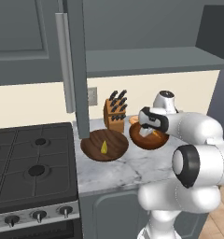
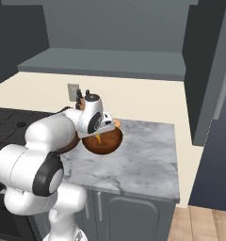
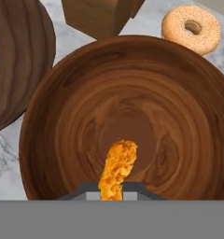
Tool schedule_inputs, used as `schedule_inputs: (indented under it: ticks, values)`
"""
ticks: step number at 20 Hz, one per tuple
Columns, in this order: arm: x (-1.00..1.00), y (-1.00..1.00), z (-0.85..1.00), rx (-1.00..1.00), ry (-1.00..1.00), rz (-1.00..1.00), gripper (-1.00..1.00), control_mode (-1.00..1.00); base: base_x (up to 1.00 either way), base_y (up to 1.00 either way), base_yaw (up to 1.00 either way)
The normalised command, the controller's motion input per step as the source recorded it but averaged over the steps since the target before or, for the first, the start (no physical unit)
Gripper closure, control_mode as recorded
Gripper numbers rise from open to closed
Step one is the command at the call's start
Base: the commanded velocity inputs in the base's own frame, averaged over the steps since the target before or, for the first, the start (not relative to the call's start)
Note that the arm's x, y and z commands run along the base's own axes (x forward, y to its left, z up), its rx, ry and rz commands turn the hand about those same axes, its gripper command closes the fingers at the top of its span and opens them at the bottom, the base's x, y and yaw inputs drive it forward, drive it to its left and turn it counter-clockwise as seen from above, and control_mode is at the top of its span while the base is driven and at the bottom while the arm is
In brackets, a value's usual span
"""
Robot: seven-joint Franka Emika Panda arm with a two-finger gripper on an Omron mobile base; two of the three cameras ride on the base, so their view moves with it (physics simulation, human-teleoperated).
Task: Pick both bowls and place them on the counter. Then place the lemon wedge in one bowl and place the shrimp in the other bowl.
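Left base view, counter (image 1: 118, 172): white and grey marbled slab over grey cabinet fronts, carrying both bowls; also seen in the right base view (image 2: 143, 160).
Stove (image 1: 30, 163): black gas top, directly left of the counter.
Wide bowl (image 1: 104, 144): shallow, dark brown, streaky grain. It stands upright on the counter near the stove edge, just left of the deep bowl. In the hand view its rim enters at upper left (image 3: 16, 60).
Deep bowl (image 1: 151, 142): glossy reddish-brown, upright on the counter, directly under the claw. In the hand view (image 3: 132, 102) its ringed inside is bare.
Knife block (image 1: 115, 114): wooden, with dark handles, standing behind and between the two bowls.
Claw (image 3: 115, 186): narrow, its two tips pinched on the shrimp. It points down into the deep bowl, over the bowl's near half.
Ring-shaped roll (image 3: 191, 28): pale, speckled, lying on the counter just beyond the deep bowl's rim, apart from the claw.
Shrimp (image 3: 117, 168): orange, rough-surfaced, elongated piece. It is held between the claw's tips and juts beyond them above the deep bowl's floor; whether it touches the wood cannot be told.
Lemon wedge (image 1: 104, 147): tiny and yellow, resting in the middle of the wide bowl, well to the left of the claw.
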Motion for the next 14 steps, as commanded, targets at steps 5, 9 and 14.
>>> schedule_inputs:
  ticks: [5,9,14]
  values:
    - [-0.13,0.00,-0.16,0.00,0.00,-0.01,1.00,-1.00,0.00,0.00,0.00]
    - [-0.06,0.00,-0.19,0.00,0.00,-0.02,1.00,-1.00,0.00,0.00,0.00]
    - [-0.01,0.00,-0.19,0.00,0.00,-0.02,1.00,-1.00,0.00,0.00,0.00]
